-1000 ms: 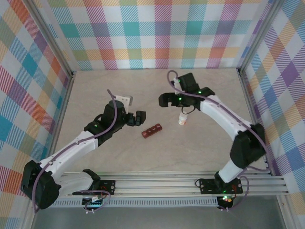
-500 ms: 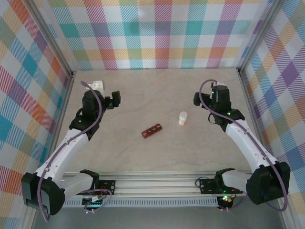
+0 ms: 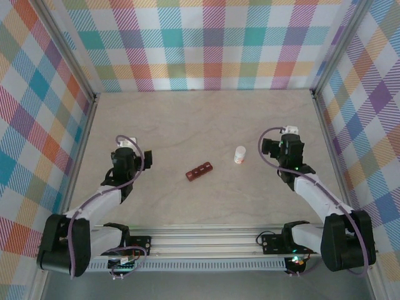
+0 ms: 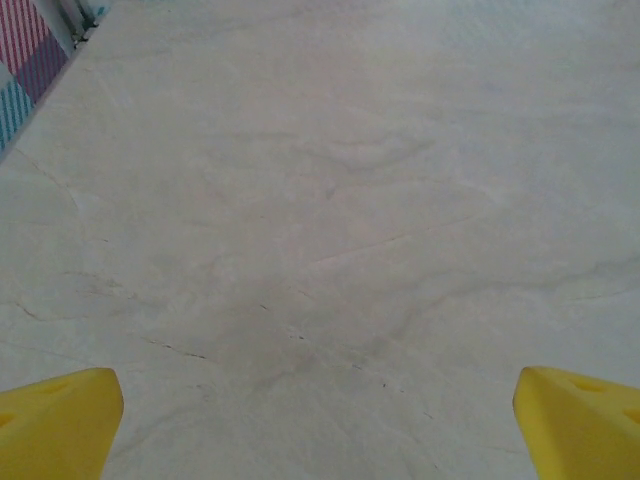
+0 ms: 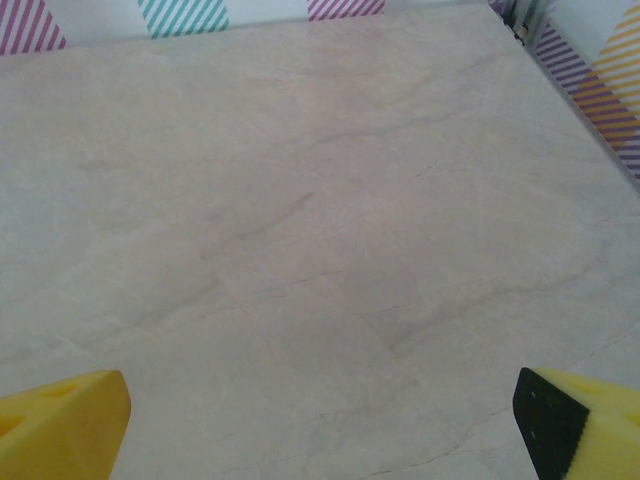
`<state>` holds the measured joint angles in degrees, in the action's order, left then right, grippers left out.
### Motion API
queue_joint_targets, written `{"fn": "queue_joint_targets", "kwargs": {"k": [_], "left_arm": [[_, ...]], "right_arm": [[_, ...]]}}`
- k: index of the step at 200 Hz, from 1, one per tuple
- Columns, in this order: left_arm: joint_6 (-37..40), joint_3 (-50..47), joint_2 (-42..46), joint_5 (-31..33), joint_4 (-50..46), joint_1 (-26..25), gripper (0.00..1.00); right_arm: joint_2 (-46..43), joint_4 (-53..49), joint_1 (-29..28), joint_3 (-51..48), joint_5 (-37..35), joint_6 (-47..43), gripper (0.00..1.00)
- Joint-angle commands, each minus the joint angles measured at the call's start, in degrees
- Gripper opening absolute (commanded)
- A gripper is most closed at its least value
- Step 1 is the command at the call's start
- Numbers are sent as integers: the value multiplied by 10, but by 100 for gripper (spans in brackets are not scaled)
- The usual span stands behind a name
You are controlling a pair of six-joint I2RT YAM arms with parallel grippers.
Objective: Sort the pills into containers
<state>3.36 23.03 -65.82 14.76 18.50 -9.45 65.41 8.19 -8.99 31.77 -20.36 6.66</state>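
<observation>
The small dark red-brown plastic strip of four square lidded containers [image 3: 199,170] lay near the middle of the pale, marble-patterned table [image 3: 187,119]. It was turned a little on a diagonal, and all its lids looked shut as far as the top view could show. Just to the right of it and a little further from the arms, but not touching it, stood a small white cylindrical bottle [image 3: 240,155], upright. The left gripper [image 3: 145,159] was low over the left part of the table, well apart from the strip, and its claw was spread wide. In the left wrist view the two yellow fingertips [image 4: 55,425] sat in the two bottom corners, with bare table between them, so this claw held nothing and touched nothing. The right gripper [image 3: 269,147] was on the right side, near the white bottle but apart from it. It was also fully released: in the right wrist view its yellow fingertips [image 5: 60,420] stood far from each other, with plain table surface between them. The colourful checked walls [image 3: 206,44] closed the table at the back and on both sides.
</observation>
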Motion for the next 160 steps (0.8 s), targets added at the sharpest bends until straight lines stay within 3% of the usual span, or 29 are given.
{"fn": "queue_joint_targets", "kwargs": {"k": [1, 36, 62, 73, 99, 111, 155, 160], "left_arm": [[9, -20, -42, -18, 122, 14, 100], [13, -16, -101, -45, 183, 26, 100], [9, 7, -158, -118, 216, 44, 100], [7, 2, -186, -121, 250, 43, 100], [4, 17, -231, -141, 258, 53, 100], [-6, 13, -238, -155, 273, 65, 100], [-15, 22, -240, -137, 257, 67, 100], [-17, 22, -240, -130, 258, 67, 100]], "right_arm": [[-7, 115, 5, -43, 11, -42, 99], [40, 246, 7, -103, 26, -79, 99], [117, 384, 20, -128, 54, -97, 99], [138, 380, 30, -115, 91, -78, 99], [237, 495, 44, -123, 112, -76, 99], [221, 410, 62, -94, 164, -70, 99], [229, 390, 83, -78, 198, -56, 97], [228, 387, 85, -78, 199, -56, 100]]}}
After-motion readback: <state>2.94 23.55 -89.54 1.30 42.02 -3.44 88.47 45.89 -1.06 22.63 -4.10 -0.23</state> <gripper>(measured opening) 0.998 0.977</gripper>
